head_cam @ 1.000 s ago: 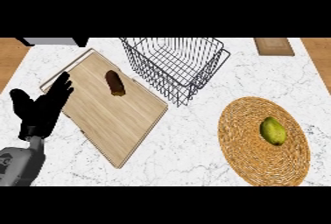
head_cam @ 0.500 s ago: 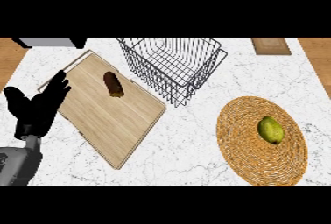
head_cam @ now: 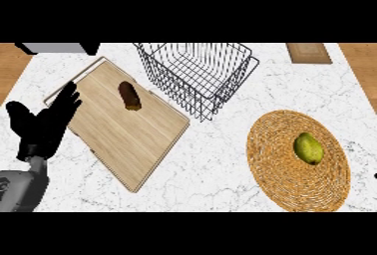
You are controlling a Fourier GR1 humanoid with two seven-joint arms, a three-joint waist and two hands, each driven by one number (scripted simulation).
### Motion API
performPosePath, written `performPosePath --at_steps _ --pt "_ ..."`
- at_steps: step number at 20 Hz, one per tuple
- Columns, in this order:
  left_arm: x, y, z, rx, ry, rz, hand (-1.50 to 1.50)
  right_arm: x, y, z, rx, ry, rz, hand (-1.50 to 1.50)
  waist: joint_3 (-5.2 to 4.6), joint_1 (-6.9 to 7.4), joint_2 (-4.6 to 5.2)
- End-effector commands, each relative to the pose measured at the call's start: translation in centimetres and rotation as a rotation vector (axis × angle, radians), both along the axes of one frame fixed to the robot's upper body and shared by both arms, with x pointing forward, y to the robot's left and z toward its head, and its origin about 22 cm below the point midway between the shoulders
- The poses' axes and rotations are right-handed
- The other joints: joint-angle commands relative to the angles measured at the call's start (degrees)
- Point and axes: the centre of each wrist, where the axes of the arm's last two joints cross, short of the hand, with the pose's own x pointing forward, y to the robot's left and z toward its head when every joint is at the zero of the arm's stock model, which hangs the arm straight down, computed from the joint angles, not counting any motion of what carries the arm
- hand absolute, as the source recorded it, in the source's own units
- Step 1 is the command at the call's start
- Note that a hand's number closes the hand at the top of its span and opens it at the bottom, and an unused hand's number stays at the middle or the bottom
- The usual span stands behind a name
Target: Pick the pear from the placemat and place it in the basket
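White marble counter (head_cam: 221, 164) is seen: pear (head_cam: 308, 148), on placemat (head_cam: 280, 169), lies far right of the open, empty left hand (head_cam: 44, 124).

Place: kitchen, domestic in type.
Surface: white marble-patterned counter (head_cam: 221, 149), wood showing at both far corners.
Food-prep item: wooden cutting board (head_cam: 129, 129) lying flat, a dark brown foodstuff (head_cam: 129, 95) on it.
Tableware: round woven placemat (head_cam: 283, 172) bearing a pear (head_cam: 308, 148).
Storage: wire basket (head_cam: 197, 74) on the counter.
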Motion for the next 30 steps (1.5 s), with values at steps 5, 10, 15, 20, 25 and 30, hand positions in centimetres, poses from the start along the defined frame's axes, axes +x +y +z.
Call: performPosePath --at_steps 5,10,15,20,25,30 --pt "0.7 1.1 0.2 0.001 0.011 0.017 0.00 3.5 5.5 -3.3 0.238 -0.125 0.099 -1.50 -0.16 -0.57 -0.01" --pt "0.0 0.4 0.4 -0.007 0.006 -0.015 0.00 3.9 5.8 -4.4 0.129 -0.039 0.137 -1.50 -0.08 0.34 0.14" --pt "1.0 -0.4 -0.4 0.001 0.013 0.001 0.00 4.6 7.5 -5.3 0.079 0.001 0.214 -1.50 -0.14 -0.29 0.12" --pt "-0.8 0.7 -2.1 0.015 0.014 0.007 0.00 4.1 5.5 -4.5 0.063 -0.006 0.209 -1.50 -0.13 -0.02 0.12" --pt "1.5 -1.4 1.2 -0.001 0.002 0.010 0.00 3.8 6.8 -6.1 0.093 -0.034 0.190 -1.50 -0.05 -0.18 0.16" --pt "0.1 -0.3 -1.1 0.003 0.011 0.014 0.00 3.7 8.2 -7.0 0.140 -0.055 0.245 -1.50 -0.10 -0.30 0.04"
